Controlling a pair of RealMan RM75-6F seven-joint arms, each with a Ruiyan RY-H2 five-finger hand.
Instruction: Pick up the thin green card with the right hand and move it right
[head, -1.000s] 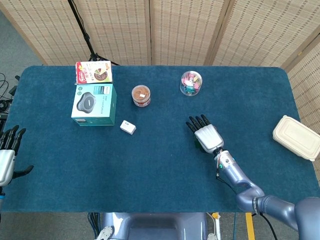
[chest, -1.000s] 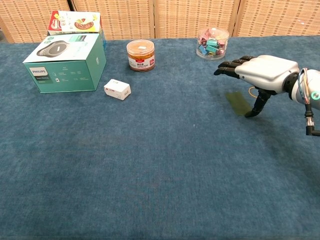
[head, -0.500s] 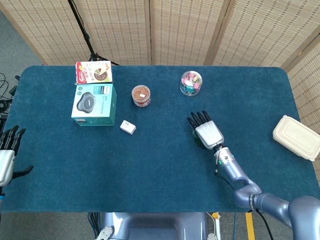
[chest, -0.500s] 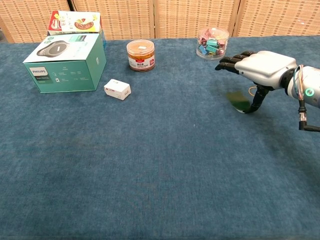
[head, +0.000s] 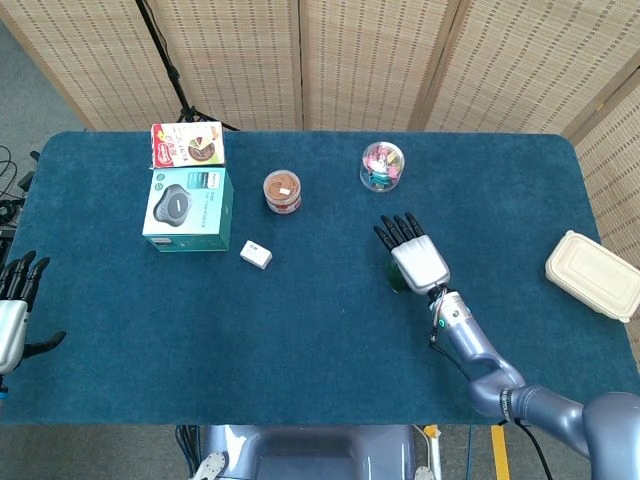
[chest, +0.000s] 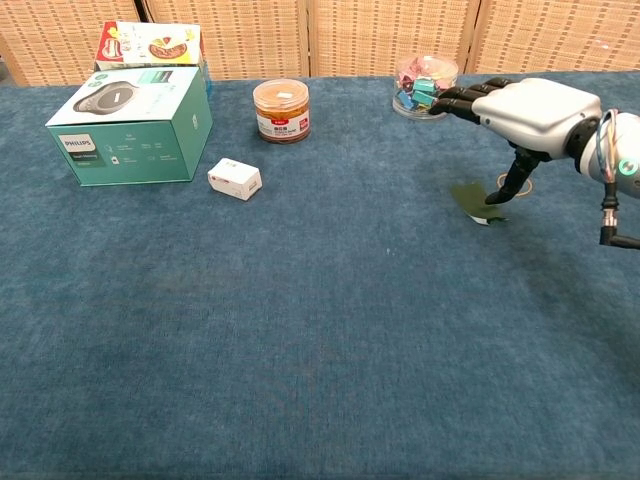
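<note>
The thin green card (chest: 468, 197) lies on the blue table, right of centre. My right hand (chest: 528, 110) hovers palm down just above it, fingers (chest: 458, 99) stretched out flat and apart toward the candy jar. Only the thumb reaches down, its tip touching the card's right edge, where a pale underside shows slightly raised. In the head view the hand (head: 416, 258) covers most of the card (head: 397, 281). My left hand (head: 12, 318) hangs at the table's left edge, fingers apart and holding nothing.
A clear jar of coloured candy (chest: 427, 83) stands just beyond the right fingertips. Further left are an orange-lidded jar (chest: 280, 109), a small white box (chest: 235, 178), a teal Philips box (chest: 132, 124) and a snack box (head: 187, 144). A beige lidded container (head: 592, 273) sits far right.
The right hand has risen and shifted slightly further back over the card. Its thumb has come onto the card's right edge, which now shows slightly raised. The left hand has stayed still.
</note>
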